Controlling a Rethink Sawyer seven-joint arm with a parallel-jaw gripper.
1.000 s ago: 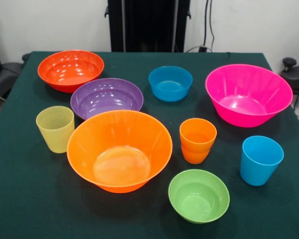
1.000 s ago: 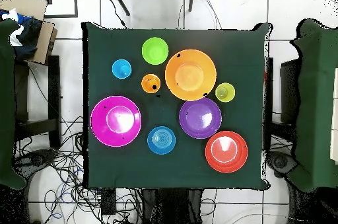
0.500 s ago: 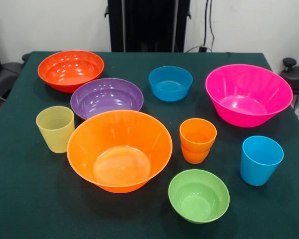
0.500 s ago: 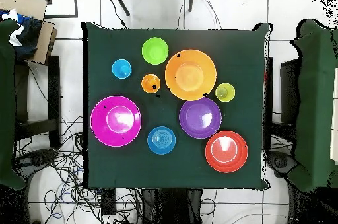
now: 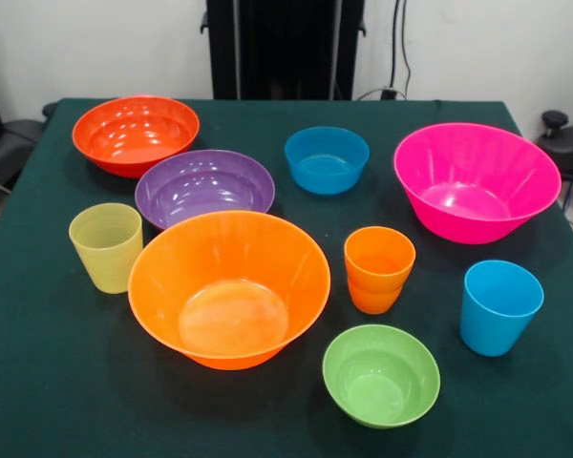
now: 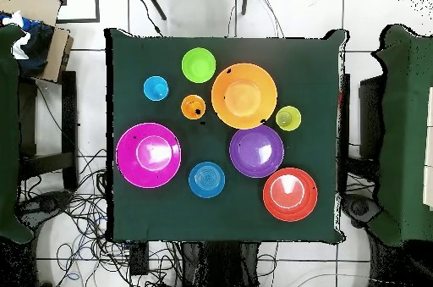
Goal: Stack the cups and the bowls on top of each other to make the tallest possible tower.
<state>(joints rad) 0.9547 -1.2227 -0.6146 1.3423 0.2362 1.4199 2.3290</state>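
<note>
All vessels stand apart on the green table, upright and open side up. Large bowls: orange (image 5: 229,286) (image 6: 243,95) and hot pink (image 5: 476,179) (image 6: 149,155). Medium bowls: red-orange (image 5: 136,134) (image 6: 290,194) and purple (image 5: 204,186) (image 6: 256,151). Small bowls: blue (image 5: 327,158) (image 6: 206,179) and lime green (image 5: 381,374) (image 6: 198,64). Cups: a ribbed pale yellow-green one (image 5: 106,246) (image 6: 288,118), an orange one (image 5: 378,268) (image 6: 193,107) that looks like two nested, and a sky blue one (image 5: 499,306) (image 6: 156,88). No tower stands. The gripper appears in neither view.
The green cloth table (image 5: 67,382) (image 6: 321,63) ends close to the lime bowl at the front edge. Other green-covered tables flank the table on both sides, and cables (image 6: 93,216) lie on the tiled floor.
</note>
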